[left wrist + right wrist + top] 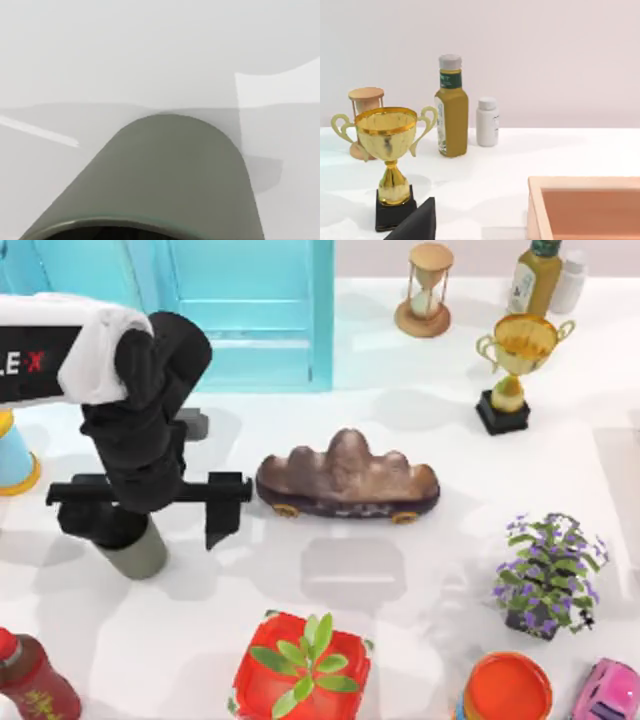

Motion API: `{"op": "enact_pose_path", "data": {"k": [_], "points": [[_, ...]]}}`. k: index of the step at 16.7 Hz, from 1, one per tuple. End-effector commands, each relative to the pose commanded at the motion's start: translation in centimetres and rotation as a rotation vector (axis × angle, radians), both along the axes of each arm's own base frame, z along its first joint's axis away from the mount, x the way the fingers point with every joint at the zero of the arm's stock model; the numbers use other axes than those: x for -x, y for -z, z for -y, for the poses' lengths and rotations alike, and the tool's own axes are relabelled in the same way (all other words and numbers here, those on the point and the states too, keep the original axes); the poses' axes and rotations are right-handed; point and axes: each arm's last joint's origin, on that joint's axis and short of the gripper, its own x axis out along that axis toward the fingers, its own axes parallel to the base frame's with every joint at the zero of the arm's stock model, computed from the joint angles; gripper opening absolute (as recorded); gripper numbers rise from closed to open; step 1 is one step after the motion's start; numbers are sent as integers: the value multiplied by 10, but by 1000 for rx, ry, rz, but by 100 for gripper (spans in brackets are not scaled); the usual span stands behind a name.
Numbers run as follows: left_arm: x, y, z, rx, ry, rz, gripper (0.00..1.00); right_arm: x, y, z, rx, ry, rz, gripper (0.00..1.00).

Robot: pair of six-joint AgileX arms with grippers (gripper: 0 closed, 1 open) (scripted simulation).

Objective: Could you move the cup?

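Cup (138, 555) sits on the white table (400, 580) toward its left edge, a little forward of the middle, mostly covered from above by the left gripper (150, 502), whose black crossbar spreads wide over it. Judging by its plain, thin-looking wall and small build, it should be light and rigid, easy to lift but easy to tip or knock if nudged off-centre; the matte surface looks likely to give the fingers decent friction rather than slide. The sensible place to take hold is across the side wall, around mid-height or a touch above, fingers on opposite sides, since there is no handle to use. It is a small olive-grey cylinder, slightly tapered, uniformly coloured; in the left wrist view its side (175, 175) looms close, with the rim and a sliver of the dark inside at the near end. The left claw is released, not clenched on the cup, as the fingers are spread well apart at the ends of the crossbar. Just right of the gripper lies a brown lumpy rock-like piece (347, 476), close enough to matter for any sideways move. The right arm is parked off the right side; its camera looks toward a gold trophy (387, 150) near the table's far right corner.
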Motion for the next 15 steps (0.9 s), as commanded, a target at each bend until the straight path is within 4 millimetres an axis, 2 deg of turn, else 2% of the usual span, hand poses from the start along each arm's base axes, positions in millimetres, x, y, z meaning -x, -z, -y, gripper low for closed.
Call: {"op": "enact_pose_path", "data": {"k": [9,15], "points": [[0,0,0,0,0,0,2,0,0,0,0,0,0,100],[0,0,0,0,0,0,0,0,0,0,0,0,0,100]]}}
